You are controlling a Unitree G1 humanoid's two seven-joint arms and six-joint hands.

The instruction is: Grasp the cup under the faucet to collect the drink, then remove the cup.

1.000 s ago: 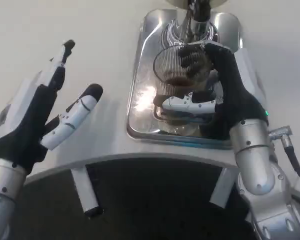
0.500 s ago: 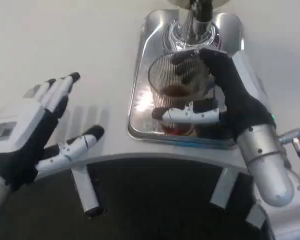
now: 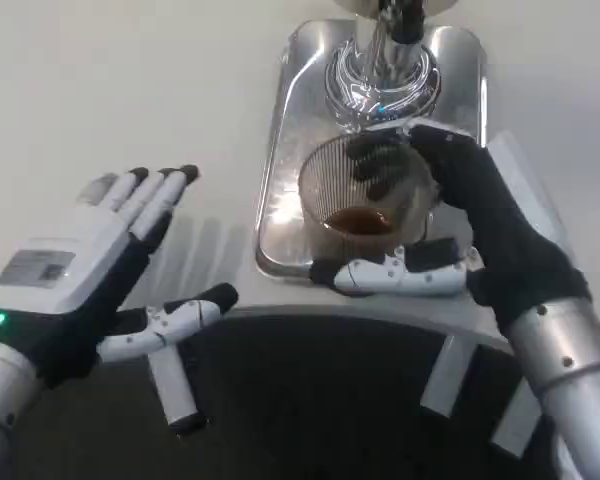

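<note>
A ribbed clear glass cup (image 3: 365, 195) with brown drink in its bottom stands over the near part of the shiny metal drip tray (image 3: 290, 150). My right hand (image 3: 470, 230) grips the cup, fingers around its far side and thumb across its front. The chrome faucet (image 3: 385, 60) rises at the tray's far end, beyond the cup. My left hand (image 3: 90, 285) hovers open, palm down and fingers spread, over the table's left front.
The white table's curved front edge (image 3: 280, 315) runs just below the tray. White table legs (image 3: 170, 385) show underneath against the dark floor. Bare white tabletop lies left of the tray.
My right hand has drawn the cup away from the faucet toward the tray's near edge. My left hand has turned palm down and sunk lower, toward the table's front.
</note>
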